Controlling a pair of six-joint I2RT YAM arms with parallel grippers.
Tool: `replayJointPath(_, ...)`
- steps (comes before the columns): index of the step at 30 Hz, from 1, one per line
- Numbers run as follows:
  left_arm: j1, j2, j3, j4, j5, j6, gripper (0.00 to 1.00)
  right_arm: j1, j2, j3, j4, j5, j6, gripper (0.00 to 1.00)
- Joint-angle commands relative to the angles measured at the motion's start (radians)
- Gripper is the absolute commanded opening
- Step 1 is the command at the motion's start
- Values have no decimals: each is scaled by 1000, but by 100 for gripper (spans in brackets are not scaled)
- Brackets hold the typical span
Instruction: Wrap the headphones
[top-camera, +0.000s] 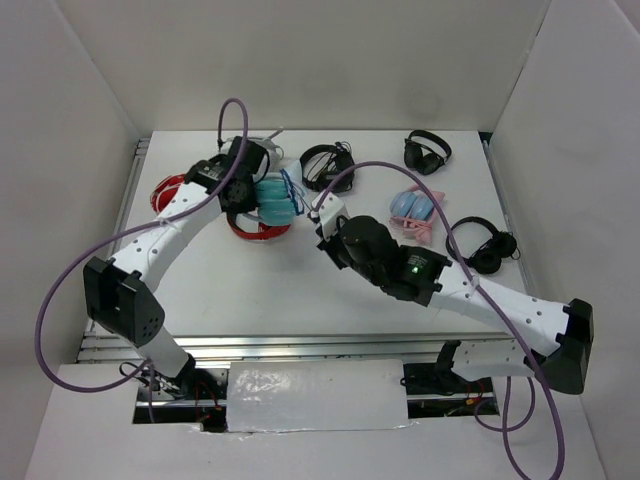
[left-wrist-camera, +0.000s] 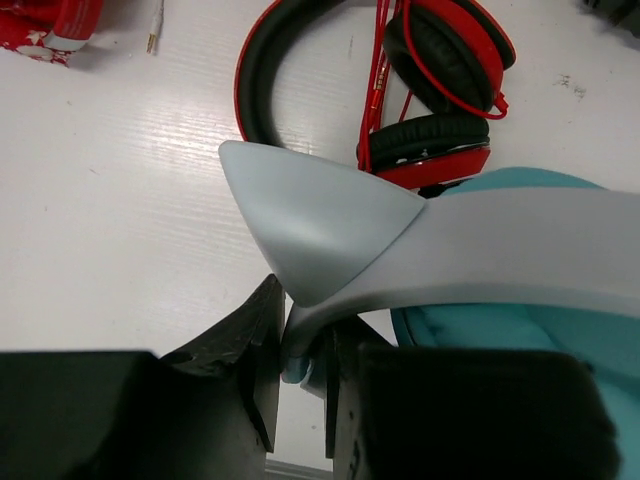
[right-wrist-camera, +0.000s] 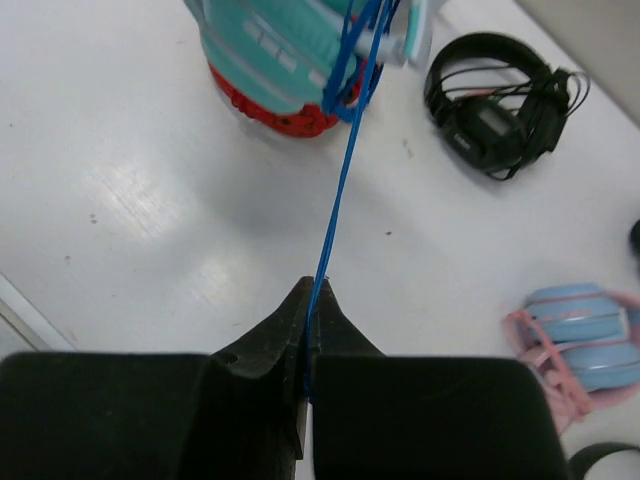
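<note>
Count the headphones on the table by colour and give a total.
Teal headphones: 1
Red-and-black headphones: 1
Black headphones: 3, far middle, far right, near right
Pale blue-and-pink headphones: 1
Grey-white headphones: 1
Red thing at the far left, kind unclear: 1
Total: 7 sure headphones, 8 if the red thing counts.
</note>
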Motion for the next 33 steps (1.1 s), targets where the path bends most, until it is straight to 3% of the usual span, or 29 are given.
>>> replayJointPath(1, 131, 18, 110, 19, -57, -77, 0, 62, -92, -41, -30, 66, 143, 0)
replayJointPath(5, 211, -5, 153, 59, 122, -28, 0, 74, -89, -138, 57, -60, 234, 0)
replayJointPath(11, 213, -134, 68, 170, 288, -28, 0, -10, -37, -282, 397, -255, 266, 0)
replayJointPath(20, 159, -275, -12, 226, 335, -62, 0, -68, 69, -333, 691, -360, 267, 4)
replayJointPath(28, 116, -365, -54, 251, 457, -38, 0, -168, 104, -383, 826, -416, 260, 11)
replayJointPath(33, 82, -439, -130, 268, 481, -45, 0, -258, 133, -396, 903, -468, 214, 9)
